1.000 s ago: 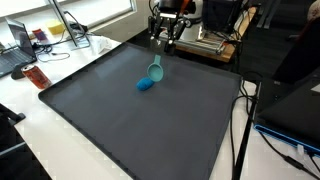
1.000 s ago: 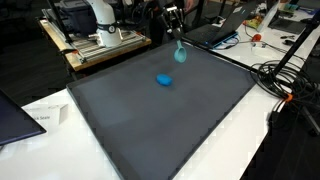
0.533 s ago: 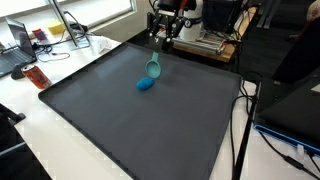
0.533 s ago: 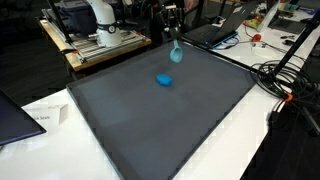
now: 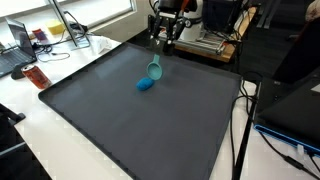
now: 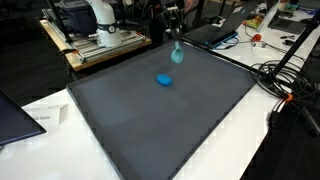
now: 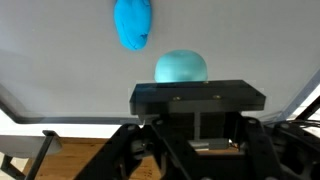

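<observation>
Pinching the teal scoop [image 5: 154, 69] by its handle, the gripper [image 5: 164, 44] has its jaws pressed tight on it. Scoop bowl hangs just beside the blue lump [image 5: 146, 85], w/ the lump lying on the dark mat [image 5: 130, 130].

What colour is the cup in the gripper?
The cup is pale teal, greener than the blue lump near it; clearest in the wrist view.

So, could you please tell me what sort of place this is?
Most likely a robotics lab or office: an open black laptop on a white desk, a white robot arm on a workbench, and loose black cables.
</observation>
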Controlling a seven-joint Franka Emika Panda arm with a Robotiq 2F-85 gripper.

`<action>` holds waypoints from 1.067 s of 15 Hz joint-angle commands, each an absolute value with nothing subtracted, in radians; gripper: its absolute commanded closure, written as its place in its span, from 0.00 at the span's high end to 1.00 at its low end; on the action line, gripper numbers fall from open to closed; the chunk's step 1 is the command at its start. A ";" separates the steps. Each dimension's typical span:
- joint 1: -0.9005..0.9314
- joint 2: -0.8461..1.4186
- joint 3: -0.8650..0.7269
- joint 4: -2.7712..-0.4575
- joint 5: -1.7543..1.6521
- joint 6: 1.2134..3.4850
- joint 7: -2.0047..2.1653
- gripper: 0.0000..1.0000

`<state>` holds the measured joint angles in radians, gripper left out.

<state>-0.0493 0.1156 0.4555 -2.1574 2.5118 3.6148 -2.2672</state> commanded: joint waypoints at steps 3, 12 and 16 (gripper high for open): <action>-0.064 0.224 0.462 -2.044 2.510 3.808 -2.294 0.28; -0.125 0.452 0.486 -1.785 2.509 4.061 -2.395 0.28; -0.174 0.540 0.513 -1.677 2.509 4.127 -2.448 0.28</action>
<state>-0.1238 0.4580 0.4699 -1.7901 2.5063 4.0539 -2.3880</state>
